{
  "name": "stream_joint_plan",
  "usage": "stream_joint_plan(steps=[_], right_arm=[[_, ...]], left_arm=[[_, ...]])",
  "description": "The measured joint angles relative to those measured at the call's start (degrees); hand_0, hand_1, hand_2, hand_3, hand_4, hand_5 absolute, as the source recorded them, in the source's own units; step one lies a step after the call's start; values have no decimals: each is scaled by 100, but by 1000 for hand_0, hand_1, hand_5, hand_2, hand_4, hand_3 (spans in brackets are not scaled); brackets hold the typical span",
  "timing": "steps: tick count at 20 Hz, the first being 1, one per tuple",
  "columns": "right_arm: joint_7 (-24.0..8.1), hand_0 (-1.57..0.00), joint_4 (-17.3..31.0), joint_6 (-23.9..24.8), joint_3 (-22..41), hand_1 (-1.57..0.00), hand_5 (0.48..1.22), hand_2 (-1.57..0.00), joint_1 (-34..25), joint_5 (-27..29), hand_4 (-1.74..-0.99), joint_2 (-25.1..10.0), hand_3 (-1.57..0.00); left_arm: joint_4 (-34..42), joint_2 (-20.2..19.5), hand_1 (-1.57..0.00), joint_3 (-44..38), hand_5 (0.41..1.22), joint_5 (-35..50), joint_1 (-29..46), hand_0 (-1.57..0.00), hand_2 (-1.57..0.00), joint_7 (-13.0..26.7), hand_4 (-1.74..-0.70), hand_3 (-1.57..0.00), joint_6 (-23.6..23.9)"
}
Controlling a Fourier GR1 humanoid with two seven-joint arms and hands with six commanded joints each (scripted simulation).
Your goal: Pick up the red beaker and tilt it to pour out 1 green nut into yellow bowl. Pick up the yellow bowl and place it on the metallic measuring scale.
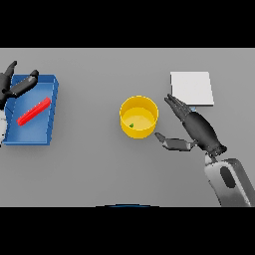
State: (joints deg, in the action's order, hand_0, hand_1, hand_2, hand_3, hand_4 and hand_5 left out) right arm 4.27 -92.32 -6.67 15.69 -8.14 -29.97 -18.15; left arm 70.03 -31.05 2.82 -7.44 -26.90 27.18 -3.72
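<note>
Yellow bowl (pixel 139 116): mid worktop (pixel 99 169), upright, round, smooth glossy wall; small green nut (pixel 132 125) lies inside, so pour step looks done.
Right robot hand (pixel 191 124): just right of bowl, released, fingers straight & aimed up-left, thumb spread toward bowl's lower right; not touching bowl yet.
Key relation: bowl lies to the left of right robot hand, in the gap btwn fingers & thumb line; right hand far nearer than left. Bowl has no long axis, so side grasp from right fits, I judge.
Scale (pixel 192 88): flat pale square plate, matte, behind right robot hand, near, up-right of bowl; short carry.
Left robot hand (pixel 15 84): far left, over blue tray (pixel 54 99) rim, fingers relaxed, holds nothing.
Red beaker (pixel 34 110): appears as a slim red bar lying diagonally in tray, low end at lower left.
</note>
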Motion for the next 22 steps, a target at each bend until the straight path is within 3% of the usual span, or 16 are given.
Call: stream_joint_plan(steps=[1, 3, 7, 8, 15, 22], right_arm=[[119, 1, 2, -84, 145, 1, 627, 1, -129, -213, -1142, -143, 1], [53, 1, 202, -356, 442, 1, 632, 1, -606, -620, -1152, -359, 1], [565, 1, 580, -754, 991, 1, 641, 1, -1234, -1157, -1164, -666, 1], [508, 1, 762, -827, 1142, 1, 643, 1, -1471, -1307, -1161, -616, 1], [977, 1, 1677, -1261, 1727, 1, 652, 1, -2298, -1718, -1157, -601, 1], [894, 1, 2450, -1746, 2249, 1, 673, 1, -2920, -2038, -1177, -296, 1]], left_arm=[[7, 16, -5, -18, 687, 13, 3, -6, -5, 37, -806, -5, 26], [81, 34, -3, -12, 688, 27, 7, -3, -3, 86, -811, -3, 34], [37, 13, -1, -13, 689, 23, 38, -1, -1, 72, -808, -1, -8], [-10, 8, 0, -32, 691, 31, 58, 0, 0, 51, -805, 0, -15], [63, 7, 1, -56, 693, 78, 52, 1, 1, 46, -809, 1, -39], [-49, -32, 1, -41, 706, 24, 19, 1, 1, 4, -801, 1, -86]])
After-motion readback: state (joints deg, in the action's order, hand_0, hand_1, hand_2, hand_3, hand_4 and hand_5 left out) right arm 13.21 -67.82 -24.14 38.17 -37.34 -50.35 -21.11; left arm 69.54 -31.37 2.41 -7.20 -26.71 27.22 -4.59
